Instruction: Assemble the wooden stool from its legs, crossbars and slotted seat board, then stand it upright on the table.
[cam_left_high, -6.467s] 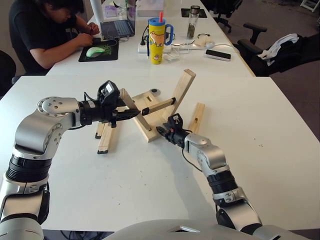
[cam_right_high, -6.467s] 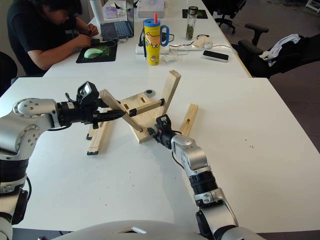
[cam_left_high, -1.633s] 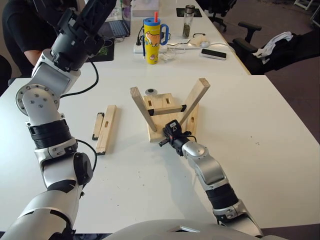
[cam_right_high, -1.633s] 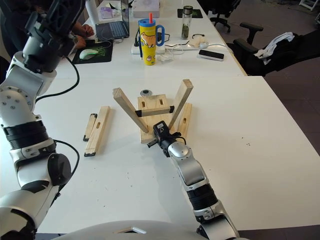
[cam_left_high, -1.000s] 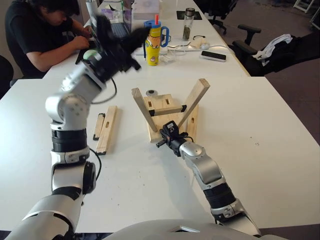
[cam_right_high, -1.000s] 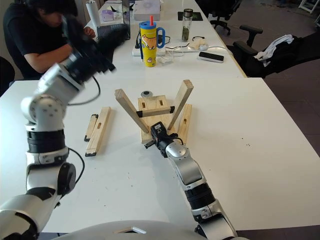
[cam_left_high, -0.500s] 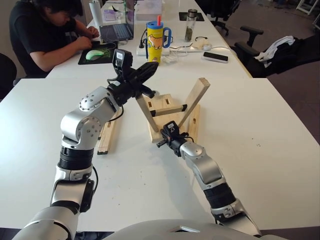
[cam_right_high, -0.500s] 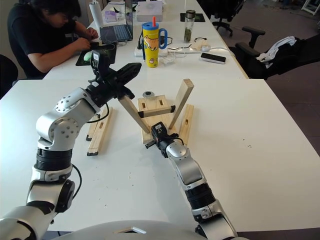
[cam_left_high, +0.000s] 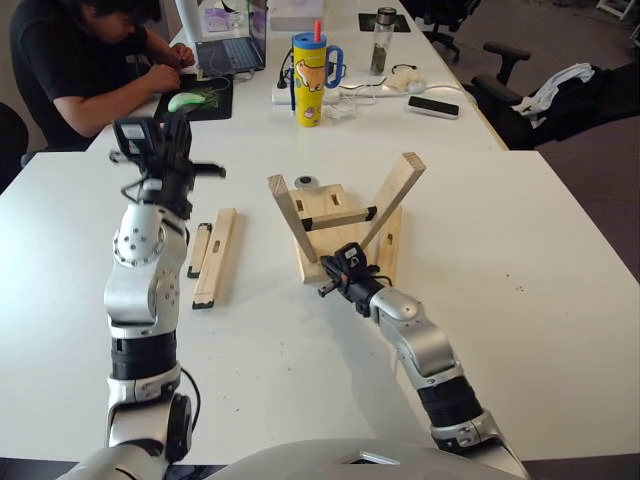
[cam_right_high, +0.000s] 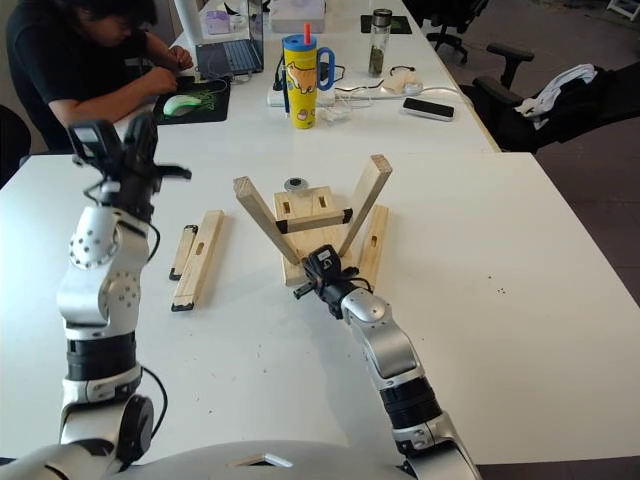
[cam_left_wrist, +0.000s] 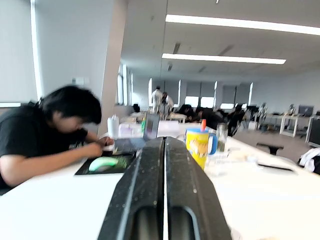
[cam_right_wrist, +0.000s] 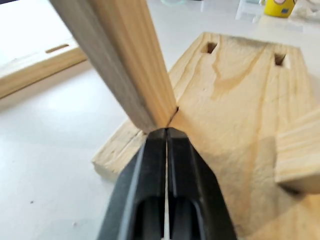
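Stool (cam_left_high: 325, 203) unmoved — left gripper (cam_left_wrist: 164, 145) has swung away leftward

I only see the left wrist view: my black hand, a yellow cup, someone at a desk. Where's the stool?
Observer: The seat board lies flat on the white table; a left leg and a right leg slant up from it, joined by a crossbar.
Operator: What's my other hand doing?
Observer: The right hand, shut, points at the left leg's base.
Operator: Any loose pieces?
Observer: A loose leg and a short crossbar lie left of the board.
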